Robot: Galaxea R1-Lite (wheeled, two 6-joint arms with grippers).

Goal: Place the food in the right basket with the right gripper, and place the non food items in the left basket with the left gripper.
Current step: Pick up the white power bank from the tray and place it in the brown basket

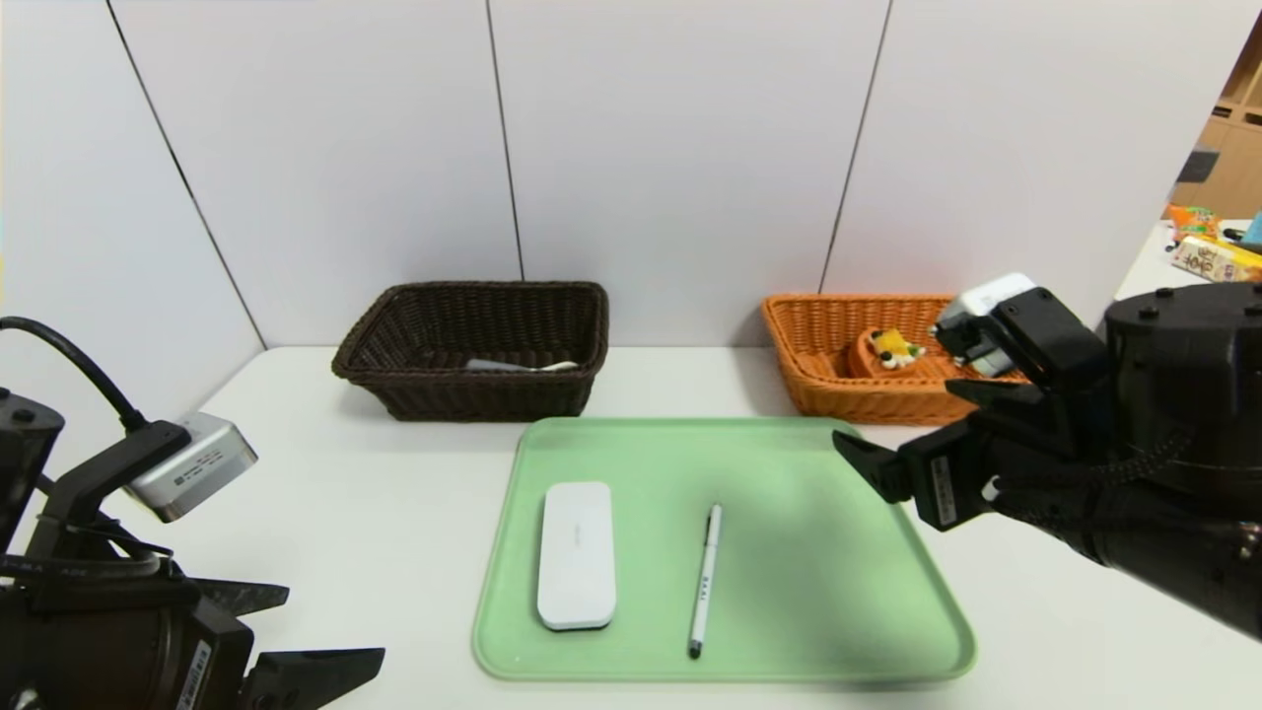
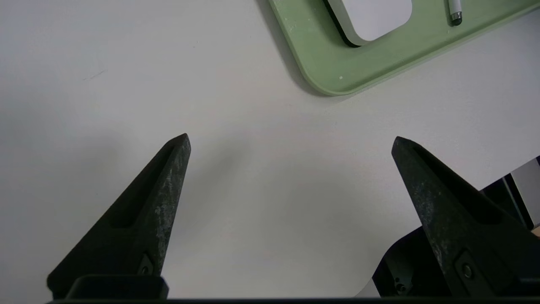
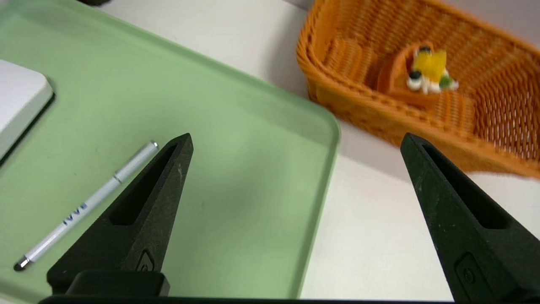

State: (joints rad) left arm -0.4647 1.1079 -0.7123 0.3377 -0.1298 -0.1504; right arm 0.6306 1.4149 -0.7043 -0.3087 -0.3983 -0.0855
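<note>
The food, a toy tart wedge (image 1: pixel 892 350) (image 3: pixel 426 71), lies inside the orange-tan right basket (image 1: pixel 848 402) (image 3: pixel 337 99). My right gripper (image 1: pixel 892 412) (image 3: pixel 295 137) hovers open and empty over the tray's far right corner, just in front of that basket. A flat white case (image 1: pixel 577 552) (image 2: pixel 375 17) (image 3: pixel 17 97) and a slim white pen (image 1: pixel 706 577) (image 2: pixel 454 10) (image 3: pixel 84 207) lie on the tray. The grey-handled peeler (image 1: pixel 518 366) rests in the dark brown left basket (image 1: pixel 473 399). My left gripper (image 1: pixel 335 623) (image 2: pixel 290 137) is open over bare table at the near left.
The pale green tray (image 1: pixel 818 592) (image 2: pixel 320 63) (image 3: pixel 253 126) sits mid-table in front of both baskets, which stand against the white back wall. A side table with packaged goods (image 1: pixel 1208 256) shows at the far right.
</note>
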